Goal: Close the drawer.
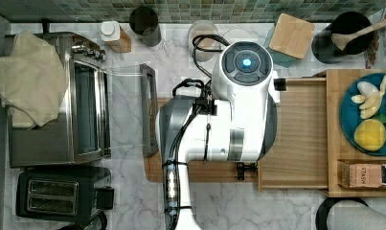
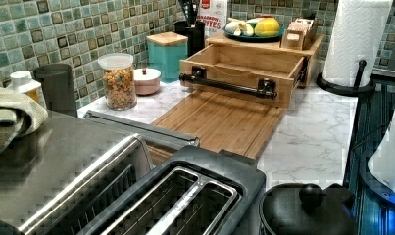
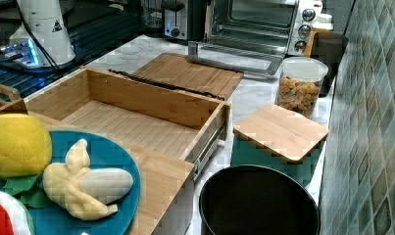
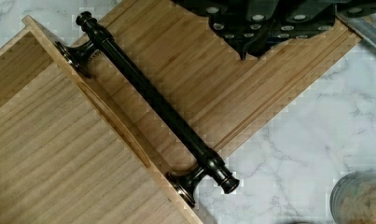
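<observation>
Showed the drawer (image 1: 296,134) drawn well out of its wooden stand (image 1: 332,120) toward the top view's left, front panel overhanging the grooved cutting board (image 2: 219,122). Carried a black bar handle (image 4: 153,105) across that front. Found the gripper (image 4: 245,49) poised above the cutting board, near the handle and apart from it; its jaws were all but closed.
</observation>
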{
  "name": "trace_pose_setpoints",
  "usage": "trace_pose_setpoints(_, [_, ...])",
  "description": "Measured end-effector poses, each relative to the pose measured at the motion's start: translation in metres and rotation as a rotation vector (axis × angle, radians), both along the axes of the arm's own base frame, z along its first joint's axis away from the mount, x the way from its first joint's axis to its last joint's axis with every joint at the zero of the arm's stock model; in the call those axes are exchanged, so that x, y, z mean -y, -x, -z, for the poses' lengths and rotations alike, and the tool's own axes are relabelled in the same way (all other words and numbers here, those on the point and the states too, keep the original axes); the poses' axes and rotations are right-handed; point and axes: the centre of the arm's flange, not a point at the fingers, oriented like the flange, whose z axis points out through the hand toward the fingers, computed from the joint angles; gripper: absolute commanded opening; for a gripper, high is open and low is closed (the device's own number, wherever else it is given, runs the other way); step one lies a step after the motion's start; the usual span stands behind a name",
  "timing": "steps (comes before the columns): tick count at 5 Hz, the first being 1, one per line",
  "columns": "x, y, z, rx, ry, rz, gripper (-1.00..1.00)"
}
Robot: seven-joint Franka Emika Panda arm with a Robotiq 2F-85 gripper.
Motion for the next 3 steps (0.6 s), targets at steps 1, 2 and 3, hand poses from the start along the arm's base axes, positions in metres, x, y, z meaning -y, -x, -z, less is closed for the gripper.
trace_pose_setpoints(1, [0.000, 0.000, 0.003, -0.005, 0.000, 0.000, -1.00])
trace_pose_setpoints(2, [0.000, -0.001, 0.010, 0.034, 0.001, -0.001, -1.00])
trace_pose_setpoints(3, [-0.002, 0.008, 0.020, 0.042, -0.020, -0.050, -1.00])
